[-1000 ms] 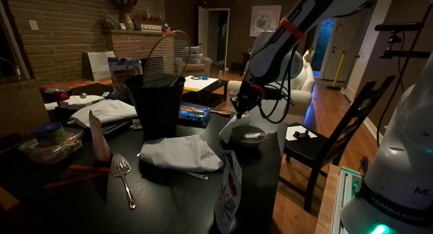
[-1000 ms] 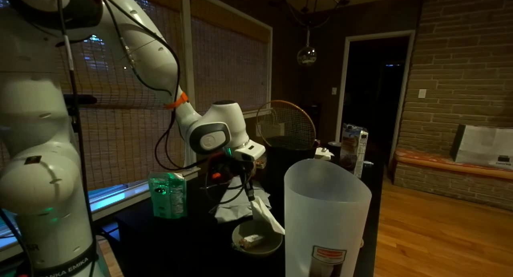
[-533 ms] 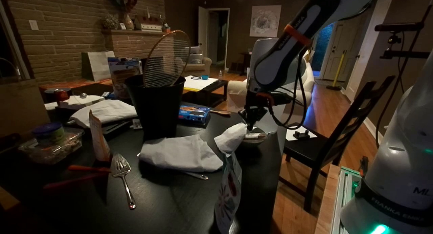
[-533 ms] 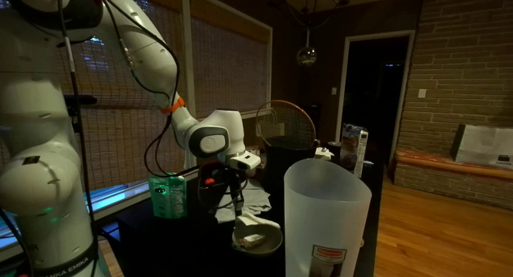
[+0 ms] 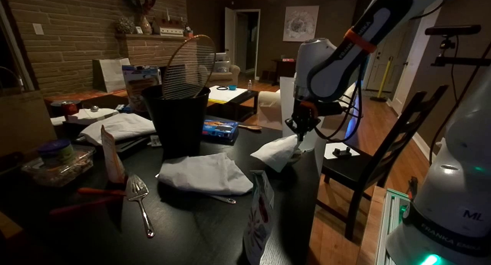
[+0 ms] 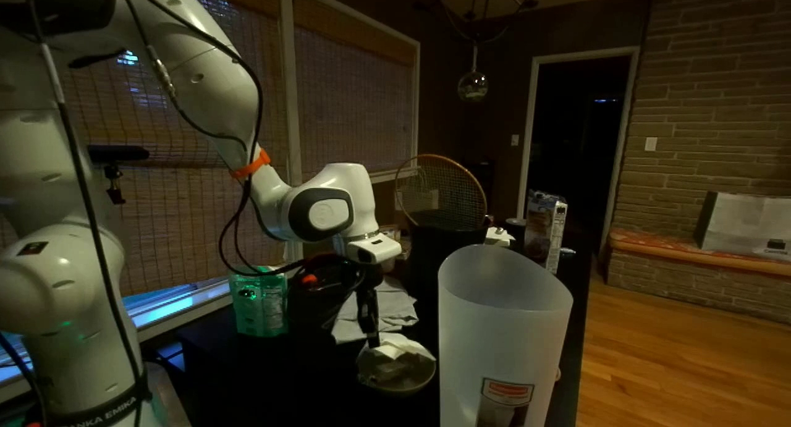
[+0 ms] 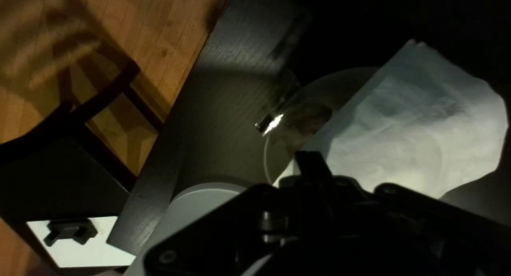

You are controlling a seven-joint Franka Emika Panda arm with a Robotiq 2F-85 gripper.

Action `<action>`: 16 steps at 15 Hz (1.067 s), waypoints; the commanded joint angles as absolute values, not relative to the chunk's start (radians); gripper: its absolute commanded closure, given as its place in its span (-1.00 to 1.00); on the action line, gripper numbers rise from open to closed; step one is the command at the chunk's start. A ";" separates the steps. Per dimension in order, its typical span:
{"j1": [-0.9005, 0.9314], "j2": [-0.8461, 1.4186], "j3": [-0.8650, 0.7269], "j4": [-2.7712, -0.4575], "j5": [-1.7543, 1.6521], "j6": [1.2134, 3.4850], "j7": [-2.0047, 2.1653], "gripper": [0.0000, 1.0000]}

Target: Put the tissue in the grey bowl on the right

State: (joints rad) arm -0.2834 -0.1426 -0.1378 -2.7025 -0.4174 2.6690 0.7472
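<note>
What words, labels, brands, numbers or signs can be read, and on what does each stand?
"FRANKA EMIKA": dark band round the robot's base.
"ML": base, above that band.
"FRANK" and "MIKA": arm, split by orange strap.
Too small or blurred to read: any print on the white jug, shopping bag, tall box, blue box, green pouch.

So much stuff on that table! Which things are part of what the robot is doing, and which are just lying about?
Part of the job:
white tissue, pinched in the gripper
grey bowl, where it should go

Just lying about:
black bucket with a racket standing in it
slotted metal server
pale cloth beside the server
green pouch
tall white jug
</note>
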 commanded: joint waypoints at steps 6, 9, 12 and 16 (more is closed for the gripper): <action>-0.375 -0.184 -0.101 -2.710 -0.639 2.571 1.093 1.00; -0.360 -0.149 -0.086 -2.694 -0.674 2.613 1.180 1.00; -0.343 -0.094 -0.074 -2.671 -0.697 2.690 1.303 1.00; -0.245 -0.030 -0.070 -2.668 -0.584 2.719 1.218 1.00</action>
State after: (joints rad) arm -0.3130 -0.0887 -0.0711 -2.6822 -0.6494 2.6907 1.2677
